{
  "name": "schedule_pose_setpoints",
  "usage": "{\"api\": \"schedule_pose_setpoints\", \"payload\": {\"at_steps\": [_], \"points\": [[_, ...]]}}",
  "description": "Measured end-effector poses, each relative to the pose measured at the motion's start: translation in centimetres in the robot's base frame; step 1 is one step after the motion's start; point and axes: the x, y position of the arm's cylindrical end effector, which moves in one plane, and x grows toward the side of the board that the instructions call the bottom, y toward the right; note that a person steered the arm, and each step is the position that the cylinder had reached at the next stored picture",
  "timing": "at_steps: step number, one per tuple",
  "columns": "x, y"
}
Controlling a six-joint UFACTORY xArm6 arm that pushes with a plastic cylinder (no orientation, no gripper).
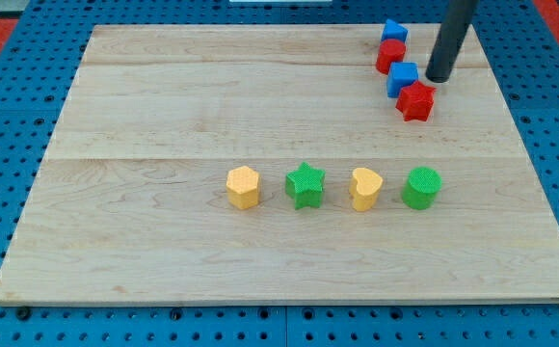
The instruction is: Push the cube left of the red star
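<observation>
A blue cube [403, 78] sits near the view's top right, touching the upper left of a red star [416, 100]. Above them lie a red round block [390, 56] and a blue block [393, 33], close together. My tip [439, 77] is the lower end of a dark rod, standing just right of the blue cube and just above the red star, close to both.
A row of four blocks lies in the lower middle: yellow hexagon [244, 187], green star [306, 185], yellow heart [364, 188], green cylinder [421, 187]. The wooden board [164, 116] rests on a blue pegboard.
</observation>
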Motion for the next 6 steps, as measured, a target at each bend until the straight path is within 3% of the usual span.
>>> {"api": "schedule_pose_setpoints", "payload": {"at_steps": [4,6], "points": [[-0.7,-11.7],[-1.4,-13.7]]}}
